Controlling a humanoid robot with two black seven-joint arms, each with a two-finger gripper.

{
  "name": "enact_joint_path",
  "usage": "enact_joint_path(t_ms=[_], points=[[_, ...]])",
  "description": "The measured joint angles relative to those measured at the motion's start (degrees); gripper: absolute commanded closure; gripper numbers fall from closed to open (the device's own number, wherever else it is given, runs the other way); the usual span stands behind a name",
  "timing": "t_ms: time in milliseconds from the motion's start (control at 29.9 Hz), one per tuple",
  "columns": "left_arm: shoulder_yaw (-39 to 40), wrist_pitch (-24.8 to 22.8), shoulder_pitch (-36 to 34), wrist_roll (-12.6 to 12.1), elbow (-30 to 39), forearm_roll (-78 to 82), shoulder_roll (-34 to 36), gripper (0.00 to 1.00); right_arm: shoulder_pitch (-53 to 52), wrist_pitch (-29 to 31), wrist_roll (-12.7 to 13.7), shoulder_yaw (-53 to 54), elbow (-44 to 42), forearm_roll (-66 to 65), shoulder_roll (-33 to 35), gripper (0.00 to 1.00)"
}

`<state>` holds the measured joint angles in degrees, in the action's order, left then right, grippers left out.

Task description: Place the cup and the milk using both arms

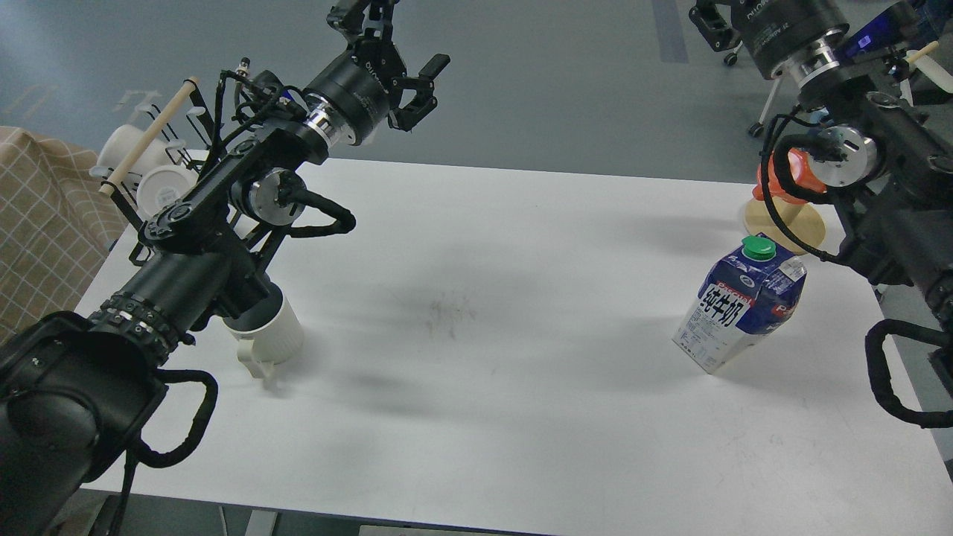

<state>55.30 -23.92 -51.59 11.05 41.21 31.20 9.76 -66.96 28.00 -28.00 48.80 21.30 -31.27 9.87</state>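
The cup point(272, 336) is a white smooth mug with a dark inside and a cream handle. It stands on the white table point(484, 357) at the left, partly hidden under my left forearm. The milk point(739, 305) is a blue and white carton with a green cap, standing at the right. My left gripper point(394, 37) is open and empty, raised high beyond the table's far edge and well away from the cup. My right gripper point(713, 21) is at the top right edge, high above the milk and mostly cut off, so its fingers cannot be told apart.
A rack with smooth white mugs and a wooden rod point(145, 160) stands at the far left edge. An orange cup point(778, 182) sits on a round wooden stand point(789, 223) behind the milk. A checked cloth point(37, 223) lies off the left side.
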Motion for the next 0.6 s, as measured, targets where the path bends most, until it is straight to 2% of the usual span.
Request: enact_joint_path(t_ms=[167, 435, 602], points=[[0.16, -0.45, 0.38, -0.37, 0.43, -0.61, 0.72, 0.0, -1.56, 0.0, 0.0, 0.0, -1.49, 0.14, -0.19, 0.0], [0.45, 0.35, 0.48, 0.8, 1.28, -1.75, -1.42, 0.0, -2.5, 0.0, 0.0, -0.02, -1.81, 0.25, 2.16, 0.0], [0.09, 0.36, -0.41, 0.03, 1.36, -1.29, -1.83, 0.0, -2.72, 0.0, 0.0, -0.06, -1.47, 0.32, 3.57, 0.0]])
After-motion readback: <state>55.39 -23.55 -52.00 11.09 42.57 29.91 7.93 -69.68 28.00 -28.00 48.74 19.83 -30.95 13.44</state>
